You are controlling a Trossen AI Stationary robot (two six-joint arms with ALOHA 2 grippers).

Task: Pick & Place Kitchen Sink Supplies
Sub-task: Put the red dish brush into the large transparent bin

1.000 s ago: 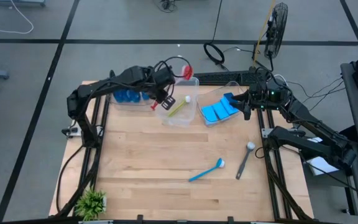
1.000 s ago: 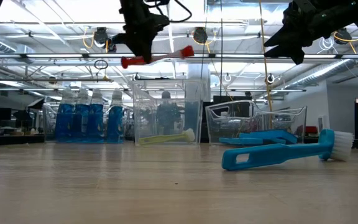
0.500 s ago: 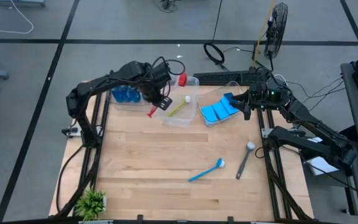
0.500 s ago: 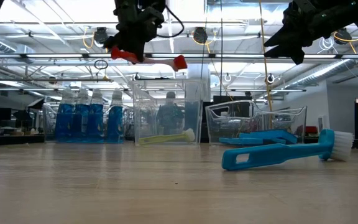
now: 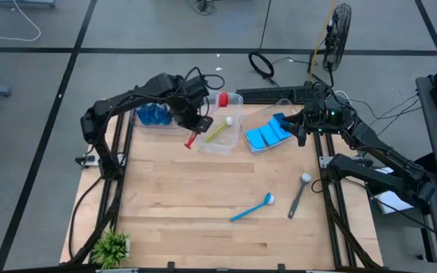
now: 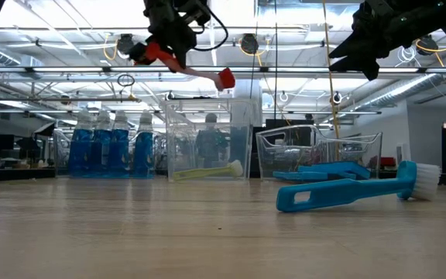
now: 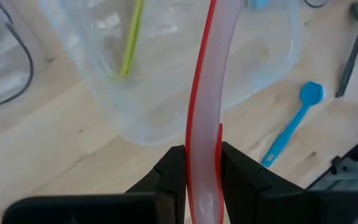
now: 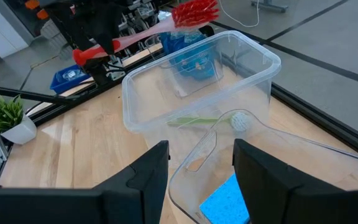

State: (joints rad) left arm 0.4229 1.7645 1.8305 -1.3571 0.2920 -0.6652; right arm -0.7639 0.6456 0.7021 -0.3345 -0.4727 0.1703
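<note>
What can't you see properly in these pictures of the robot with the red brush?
- Blue bottles: high view, the left arm covers most of them, so no count.
- Blue sponges: low view, tub wall blurs them.
- Red brush head: left wrist view, cut off by the picture's edge.
- Grey brush: left wrist view, mostly out of frame.

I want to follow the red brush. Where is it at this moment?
The red brush is in the air, held by the left gripper, at the table's far left-centre. Its bristle head hangs over the middle clear tub that holds the yellow-green brush.

Red brush [image 5: 206,120] tilted, aloft over tub [image 5: 230,144]
</note>
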